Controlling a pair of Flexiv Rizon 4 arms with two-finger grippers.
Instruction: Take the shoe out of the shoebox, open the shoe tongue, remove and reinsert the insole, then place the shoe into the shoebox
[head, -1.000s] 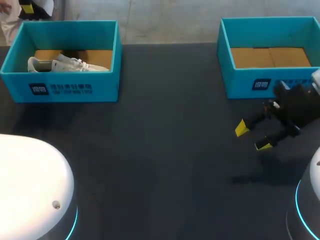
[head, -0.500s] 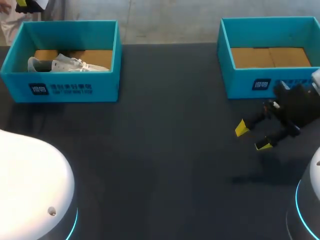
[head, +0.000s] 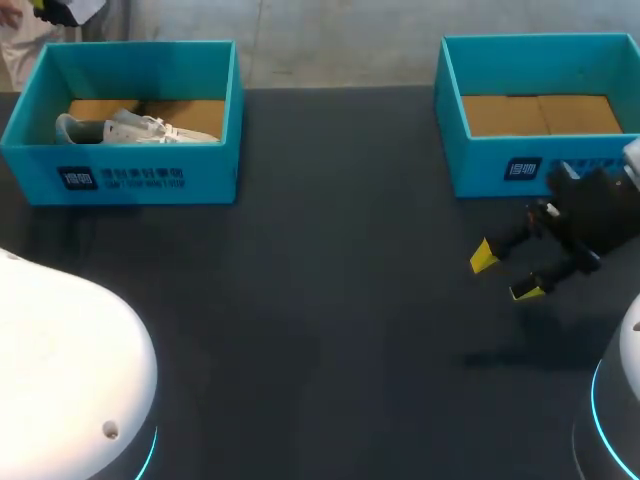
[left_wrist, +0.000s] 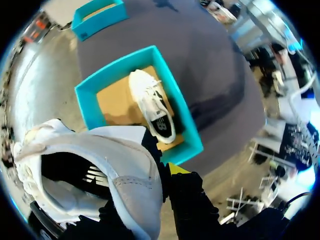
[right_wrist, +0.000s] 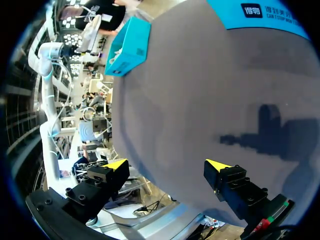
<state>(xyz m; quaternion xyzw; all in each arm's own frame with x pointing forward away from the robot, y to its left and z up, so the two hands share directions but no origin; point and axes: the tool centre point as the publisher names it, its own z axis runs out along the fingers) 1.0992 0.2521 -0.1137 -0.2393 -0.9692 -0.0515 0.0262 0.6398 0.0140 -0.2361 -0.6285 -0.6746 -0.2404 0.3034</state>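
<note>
In the left wrist view my left gripper (left_wrist: 161, 171) is shut on the heel of a white and grey shoe (left_wrist: 95, 165), held high over the left teal shoebox (left_wrist: 186, 122). A second white shoe (left_wrist: 152, 107) lies on its side inside that box, also visible in the head view as the white shoe (head: 130, 128) in the left shoebox (head: 130, 180). Only a scrap of the held shoe and the left gripper (head: 58, 10) shows at the head view's far left corner. My right gripper (head: 500, 275) hangs open with nothing in it, well above the table in front of the right shoebox (head: 520, 165).
The right shoebox holds only its brown cardboard floor (head: 540, 113). My left arm's white elbow (head: 70, 370) fills the near left corner of the head view. Dark tabletop (head: 330, 260) stretches between the two boxes.
The held shoe and left gripper have slid slightly further out of the head view's top left corner, and the left arm's white elbow has shifted a little. The right arm has stayed still.
</note>
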